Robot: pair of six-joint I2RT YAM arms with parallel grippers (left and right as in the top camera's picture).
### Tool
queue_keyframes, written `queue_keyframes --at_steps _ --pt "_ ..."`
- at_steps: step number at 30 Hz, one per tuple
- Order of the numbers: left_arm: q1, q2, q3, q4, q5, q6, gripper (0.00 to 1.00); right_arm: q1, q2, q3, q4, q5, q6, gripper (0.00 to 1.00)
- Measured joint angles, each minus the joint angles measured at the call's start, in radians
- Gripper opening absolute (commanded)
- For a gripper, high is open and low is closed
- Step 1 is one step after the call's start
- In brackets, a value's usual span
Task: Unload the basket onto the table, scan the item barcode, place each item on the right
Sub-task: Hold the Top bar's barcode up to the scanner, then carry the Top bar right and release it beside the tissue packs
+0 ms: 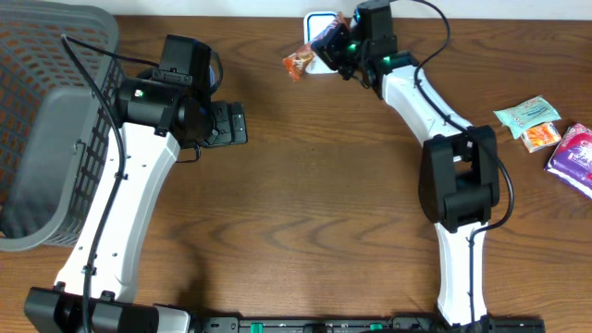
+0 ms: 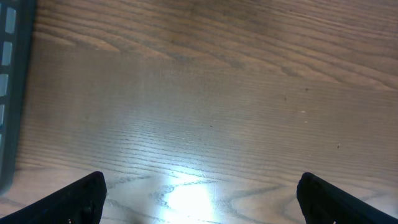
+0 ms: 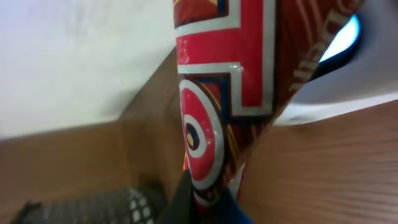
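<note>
- Right claw [image 1: 329,50], pressed together, pinches a red-and-orange packet [image 1: 298,63] by one end. The wrist view shows that end clamped at the bottom of the frame [image 3: 202,196].
- The packet [image 3: 217,93] is off the tabletop [image 1: 305,194], at the far edge, just beside the white scanner [image 1: 319,20].
- Long axis: in the wrist view the packet runs straight away from the claw. The scanner's white body [image 3: 62,62] lies on the right behind it, with a blue glow at the upper right.
- In the overhead view the free end points left and a little toward the robot, past the scanner's corner rather than over its face.
- No barcode can be seen on the side facing the wrist camera, only printed rings and bands.
- Judgement: the next move depends on turning the coded face toward the scanner window. That calls for a wrist roll more than any travel.
- Left claw [image 1: 229,123], spread wide and empty, hovers over bare wood [image 2: 199,205], well apart from the packet. The right arm is the nearer one by far.
- Grey basket [image 1: 46,120] at the left edge. Three spare packs [image 1: 541,134] at the right edge.
</note>
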Motion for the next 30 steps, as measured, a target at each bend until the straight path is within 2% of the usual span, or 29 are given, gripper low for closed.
queue_keyframes --at_steps 10,16,23,30 --pt "0.0 0.0 0.0 0.0 0.0 0.0 0.98 -0.001 0.0 0.0 0.01 -0.124 -0.003 0.01" --pt "0.0 0.0 0.0 0.0 0.0 0.0 0.98 -0.052 -0.001 0.001 -0.04 -0.194 -0.069 0.01" --pt "0.0 0.0 0.0 0.0 0.0 0.0 0.98 -0.214 -0.053 0.0 -0.32 -0.167 -0.227 0.01" --pt "0.0 0.0 0.0 0.0 0.0 0.0 0.98 -0.452 -0.217 0.004 -0.649 -0.019 -0.459 0.01"
